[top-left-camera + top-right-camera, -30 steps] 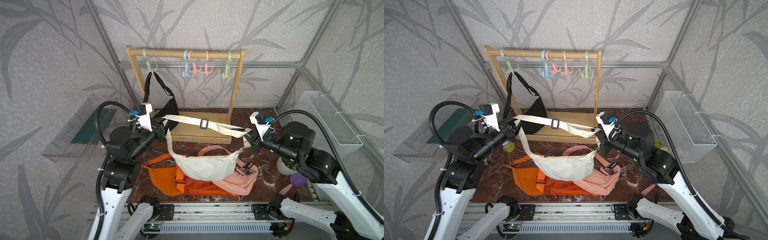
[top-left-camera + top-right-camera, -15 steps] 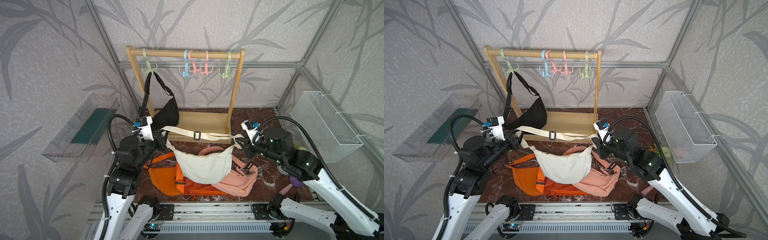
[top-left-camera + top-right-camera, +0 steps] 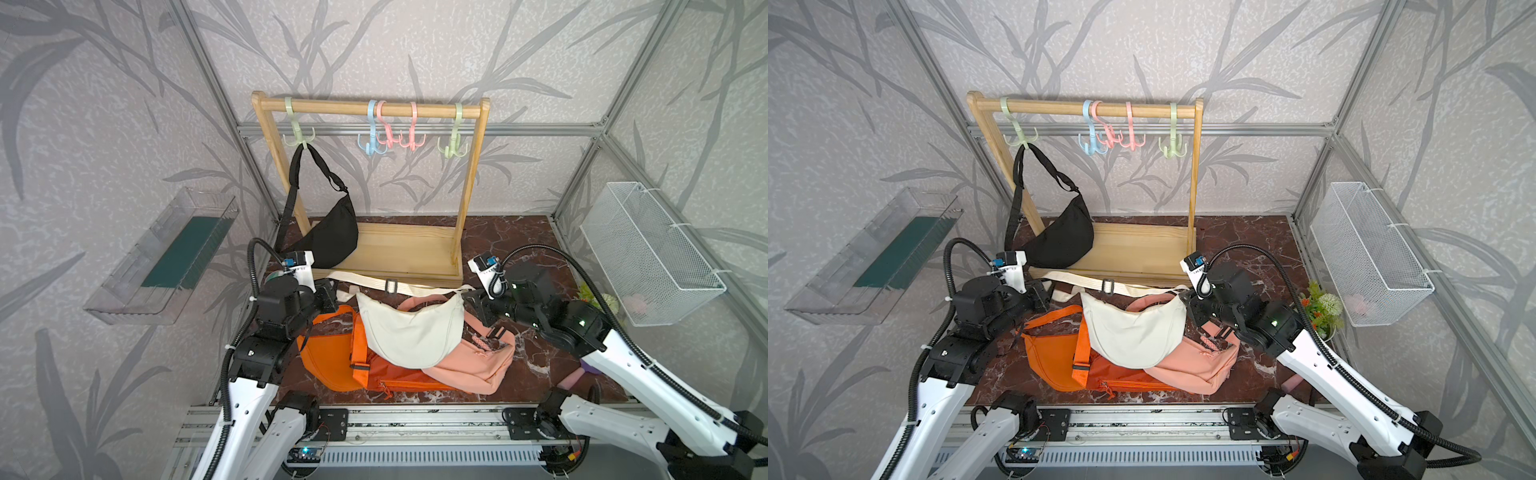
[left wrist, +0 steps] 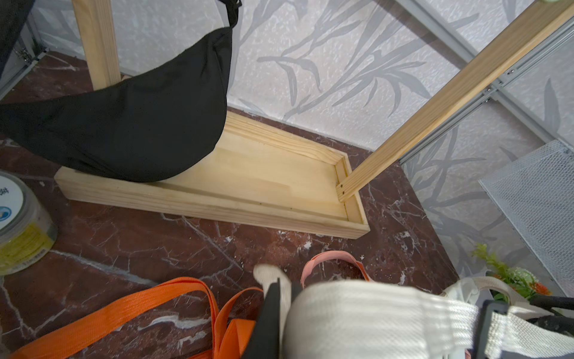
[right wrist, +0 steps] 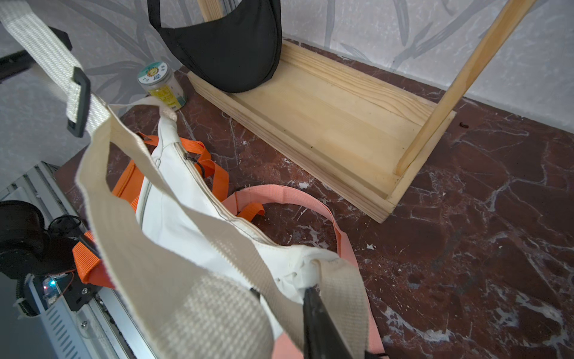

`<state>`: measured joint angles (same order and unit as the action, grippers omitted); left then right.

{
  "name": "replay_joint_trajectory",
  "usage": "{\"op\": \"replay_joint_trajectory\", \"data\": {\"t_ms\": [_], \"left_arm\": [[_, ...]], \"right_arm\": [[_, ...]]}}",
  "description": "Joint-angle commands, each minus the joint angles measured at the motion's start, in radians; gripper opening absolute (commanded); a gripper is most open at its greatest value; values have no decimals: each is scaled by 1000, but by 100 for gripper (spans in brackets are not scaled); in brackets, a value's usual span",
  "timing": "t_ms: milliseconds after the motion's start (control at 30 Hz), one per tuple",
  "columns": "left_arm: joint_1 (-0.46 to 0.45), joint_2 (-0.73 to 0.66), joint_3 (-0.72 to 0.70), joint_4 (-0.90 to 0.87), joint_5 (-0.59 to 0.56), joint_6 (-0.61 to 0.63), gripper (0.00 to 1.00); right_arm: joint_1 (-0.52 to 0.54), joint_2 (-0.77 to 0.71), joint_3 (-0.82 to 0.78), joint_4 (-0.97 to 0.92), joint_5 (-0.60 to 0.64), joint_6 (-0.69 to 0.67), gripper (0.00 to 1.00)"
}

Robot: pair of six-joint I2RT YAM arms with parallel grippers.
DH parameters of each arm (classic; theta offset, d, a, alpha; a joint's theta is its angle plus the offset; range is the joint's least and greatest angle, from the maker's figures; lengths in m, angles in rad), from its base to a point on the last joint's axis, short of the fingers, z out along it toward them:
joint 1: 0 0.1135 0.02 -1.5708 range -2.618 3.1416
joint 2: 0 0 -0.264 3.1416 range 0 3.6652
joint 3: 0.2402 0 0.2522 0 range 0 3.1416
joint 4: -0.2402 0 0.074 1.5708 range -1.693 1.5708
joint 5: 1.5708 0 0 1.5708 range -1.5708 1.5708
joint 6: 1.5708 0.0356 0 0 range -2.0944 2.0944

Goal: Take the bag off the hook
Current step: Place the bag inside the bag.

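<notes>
Left wrist view: a wide cream strap (image 4: 372,314) lies across one black finger (image 4: 270,310) and hides the other, so it cannot be told whether the left gripper (image 3: 330,296) clamps it or has let go. Right wrist view: the same strap passes on both sides of a black finger (image 5: 320,323) of the right gripper (image 3: 473,301); grip or release cannot be told there either. In both top views the cream sling bag (image 3: 409,332) is off the rack, at the near centre of the marble tabletop (image 3: 519,237). It rests on an orange bag (image 3: 328,357) to its left and a pink backpack (image 3: 478,365) to its right. Its strap runs slack from one gripper to the other, along the near edge of the wooden rack (image 3: 399,249), with a black buckle (image 3: 390,286) near the middle. A black sling bag (image 3: 332,237) hangs from the pale green hook (image 3: 298,137) at the left end of the bar, its body low over the left end of the rack base; contact cannot be confirmed. A lidded jar (image 5: 161,82) stands on the tabletop just left of the base. A wire basket (image 3: 648,253) is on the right wall and a clear tray (image 3: 158,257) on the left wall.
</notes>
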<state>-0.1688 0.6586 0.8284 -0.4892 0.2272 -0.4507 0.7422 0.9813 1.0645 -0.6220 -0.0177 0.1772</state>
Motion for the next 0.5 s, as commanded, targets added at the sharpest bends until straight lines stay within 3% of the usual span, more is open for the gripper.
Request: {"op": "replay_joint_trajectory", "data": {"t_ms": [0, 100, 200, 467], "left_arm": [[2, -43, -26, -40, -39, -18, 36], [2, -82, -61, -53, -72, -9, 53], [2, -105, -72, -62, -50, 36, 63], [0, -119, -74, -101, -112, 60, 65]], "right_arm": [[-4, 9, -22, 21, -22, 37, 33], [-4, 22, -34, 16, -21, 39, 40], [-4, 32, -32, 11, -26, 36, 45], [-4, 45, -9, -10, -20, 20, 60]]}}
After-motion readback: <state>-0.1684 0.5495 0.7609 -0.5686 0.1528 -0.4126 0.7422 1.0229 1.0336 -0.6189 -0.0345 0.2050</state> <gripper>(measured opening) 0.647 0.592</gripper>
